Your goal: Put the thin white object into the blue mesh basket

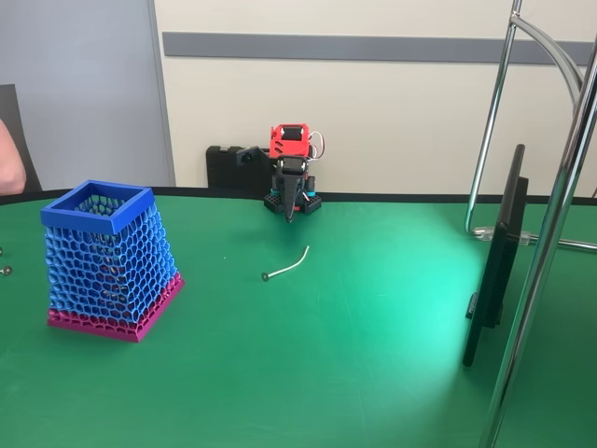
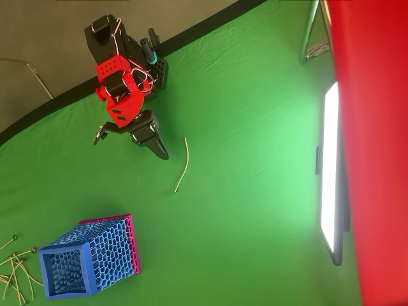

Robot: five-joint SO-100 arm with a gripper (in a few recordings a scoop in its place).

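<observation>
Hanging near the back of the green table (image 1: 373, 373), the hand (image 1: 289, 215) points its dark tip down toward the cloth, with the red and black arm (image 1: 289, 154) folded up behind it. Its two fingers look pressed together into one point in the fixed view and grip nothing; in the overhead view the hand (image 2: 162, 153) shows as a single dark wedge.

Just in front of the hand, apart from it, the thin white strand (image 1: 289, 263) lies flat on the table. It curves slightly, and its small dark tip sits at the end farther from the hand in the fixed view. In the overhead view the strand (image 2: 183, 164) runs beside the fingertip and on past it, away from the arm.

Well apart from the hand, to its left in the fixed view and nearer the camera, stands the blue mesh basket (image 1: 98, 207). It is upright on its pink base, its square rim open at the top. In the overhead view the basket (image 2: 64, 274) sits toward the lower left, far beyond the strand.

Past the basket, at the table's edge, several more pale strands (image 2: 16, 268) lie in a loose heap. Off to the hand's other side, a flat dark panel (image 1: 499, 252) stands on edge beside chrome poles (image 1: 546, 243).
</observation>
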